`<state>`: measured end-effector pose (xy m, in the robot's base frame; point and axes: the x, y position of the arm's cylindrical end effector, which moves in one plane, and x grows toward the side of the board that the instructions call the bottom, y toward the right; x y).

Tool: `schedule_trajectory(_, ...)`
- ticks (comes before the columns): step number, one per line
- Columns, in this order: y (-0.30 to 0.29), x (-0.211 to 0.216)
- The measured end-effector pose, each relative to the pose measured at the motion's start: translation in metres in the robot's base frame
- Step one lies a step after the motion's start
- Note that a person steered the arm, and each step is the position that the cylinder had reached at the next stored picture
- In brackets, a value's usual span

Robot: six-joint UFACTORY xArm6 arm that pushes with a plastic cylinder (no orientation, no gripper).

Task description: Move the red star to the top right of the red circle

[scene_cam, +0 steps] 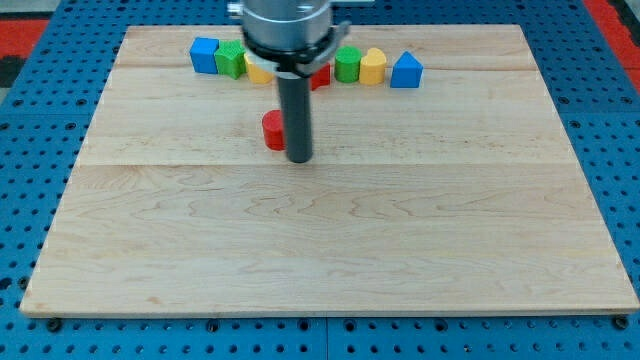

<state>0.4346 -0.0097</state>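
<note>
The red circle (272,130) is a short red cylinder on the wooden board, left of centre in the upper half. My tip (300,158) stands on the board just to the right of it, touching or nearly touching its right side. The red star (321,76) sits in the row of blocks along the view's top; only a small red part of it shows to the right of the rod, so its shape is mostly hidden.
The top row holds, from left to right, a blue cube (205,55), a green block (232,59), a yellow block (257,71) partly hidden by the arm, a green block (347,65), a yellow block (373,67) and a blue triangular block (406,71).
</note>
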Motion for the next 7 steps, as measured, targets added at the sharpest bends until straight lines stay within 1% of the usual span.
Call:
schedule_trajectory(1, 0.042, -0.018)
schedule_trajectory(2, 0.042, -0.08)
schedule_trajectory(3, 0.034, -0.11)
schedule_trajectory(7, -0.065, -0.117)
